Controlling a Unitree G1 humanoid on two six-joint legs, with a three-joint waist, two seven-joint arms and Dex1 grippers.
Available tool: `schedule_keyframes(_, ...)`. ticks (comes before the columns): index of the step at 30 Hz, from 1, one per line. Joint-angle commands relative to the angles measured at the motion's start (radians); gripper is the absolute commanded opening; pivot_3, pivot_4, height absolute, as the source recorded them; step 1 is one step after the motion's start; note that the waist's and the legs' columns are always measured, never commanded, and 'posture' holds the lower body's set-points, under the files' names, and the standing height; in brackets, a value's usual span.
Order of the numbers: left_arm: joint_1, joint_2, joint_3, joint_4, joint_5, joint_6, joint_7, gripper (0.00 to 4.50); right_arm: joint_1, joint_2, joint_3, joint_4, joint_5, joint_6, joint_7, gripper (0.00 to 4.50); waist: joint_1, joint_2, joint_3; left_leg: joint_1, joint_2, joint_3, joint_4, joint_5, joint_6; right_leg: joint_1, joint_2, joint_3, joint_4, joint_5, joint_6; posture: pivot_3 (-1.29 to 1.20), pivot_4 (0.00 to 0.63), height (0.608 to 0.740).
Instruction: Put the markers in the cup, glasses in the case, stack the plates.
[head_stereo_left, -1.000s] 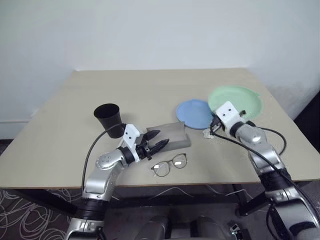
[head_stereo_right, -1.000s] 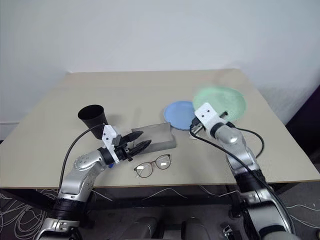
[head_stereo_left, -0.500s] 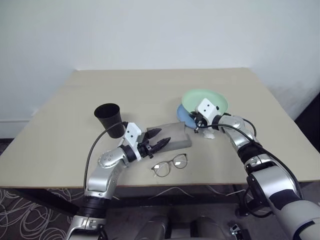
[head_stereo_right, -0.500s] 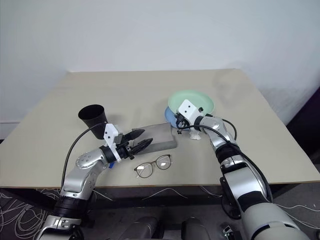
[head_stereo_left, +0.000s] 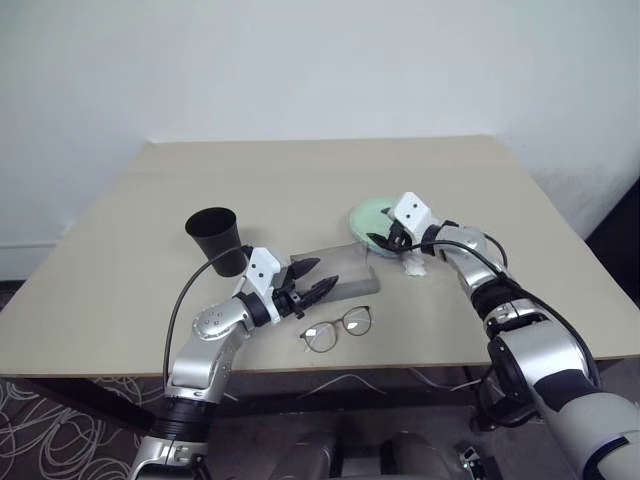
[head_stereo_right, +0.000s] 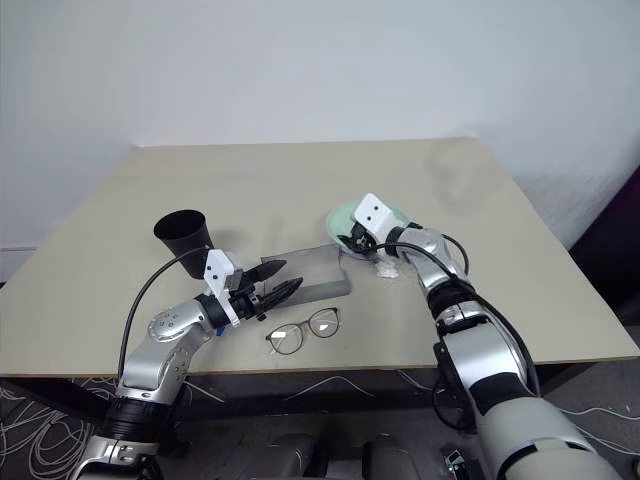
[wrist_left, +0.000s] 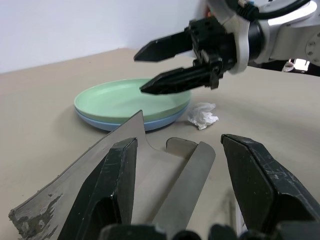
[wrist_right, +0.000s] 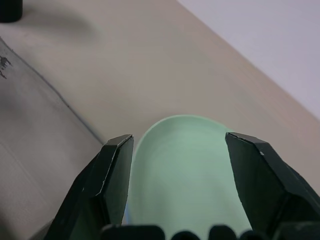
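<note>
Beige table (head_stereo_left: 200, 190): your right gripper (wrist_left: 167, 65), jaws spread, hovers over the stacked plates (wrist_left: 125, 102); withdrawing low could drag them. Left gripper (head_stereo_left: 312, 280) open beside the case (head_stereo_left: 345, 270).

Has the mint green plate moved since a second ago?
Yes. The mint green plate has shifted left, toward the case, and now sits stacked on the blue plate.

A crumpled white tissue (head_stereo_left: 415, 265) lies on the beige table (head_stereo_left: 300, 180)

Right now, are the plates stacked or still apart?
Stacked. The green plate sits on the blue plate, whose rim shows underneath it. The right claw hovers open above them.
</note>
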Motion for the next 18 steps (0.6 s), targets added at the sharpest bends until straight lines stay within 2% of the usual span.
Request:
schedule_keyframes(1, -0.020, 0.009, 0.016, -0.039, -0.007, -0.007, -0.001, 2.81, 0.055, -0.063, -0.050, -0.178, 0.049, 0.107, 0.045, 3.23, 0.004, 0.000, 0.000, 0.000, 0.000, 0.000, 0.000, 0.000, 0.000, 0.000, 0.000, 0.000, 0.000, 0.000, 0.000, 0.00, 0.000, 0.736)
schedule_keyframes(6, -0.025, 0.009, 0.013, -0.032, -0.005, -0.009, -0.003, 2.81, 0.193, -0.116, -0.088, -0.424, 0.099, 0.344, 0.069, 3.23, 0.004, 0.000, 0.000, 0.000, 0.000, 0.000, 0.000, 0.000, 0.000, 0.000, -0.001, 0.000, 0.000, 0.000, 0.000, 0.00, 0.000, 0.736)
schedule_keyframes(9, -0.030, 0.007, 0.010, -0.029, -0.005, -0.008, -0.005, 2.81, 0.255, -0.135, -0.107, -0.531, 0.129, 0.483, 0.075, 3.83, 0.003, 0.000, 0.000, 0.000, 0.000, 0.000, 0.000, 0.000, 0.000, 0.000, -0.001, 0.001, 0.000, 0.000, 0.000, 0.00, 0.000, 0.736)
schedule_keyframes(11, -0.031, 0.006, 0.008, -0.028, -0.005, -0.008, -0.006, 2.81, 0.286, -0.137, -0.122, -0.585, 0.144, 0.567, 0.055, 4.46, 0.003, 0.000, 0.000, 0.000, 0.000, 0.000, 0.000, 0.000, 0.000, 0.000, -0.001, 0.000, 0.000, 0.000, 0.000, 0.00, 0.000, 0.736)
schedule_keyframes(18, -0.032, 0.004, 0.005, -0.027, -0.004, -0.007, -0.010, 2.81, 0.341, -0.116, -0.142, -0.671, 0.177, 0.770, 0.002, 4.46, 0.004, 0.000, 0.000, 0.000, 0.000, 0.000, 0.001, 0.000, 0.000, 0.001, -0.003, -0.001, 0.000, 0.000, 0.000, 0.00, 0.000, 0.736)
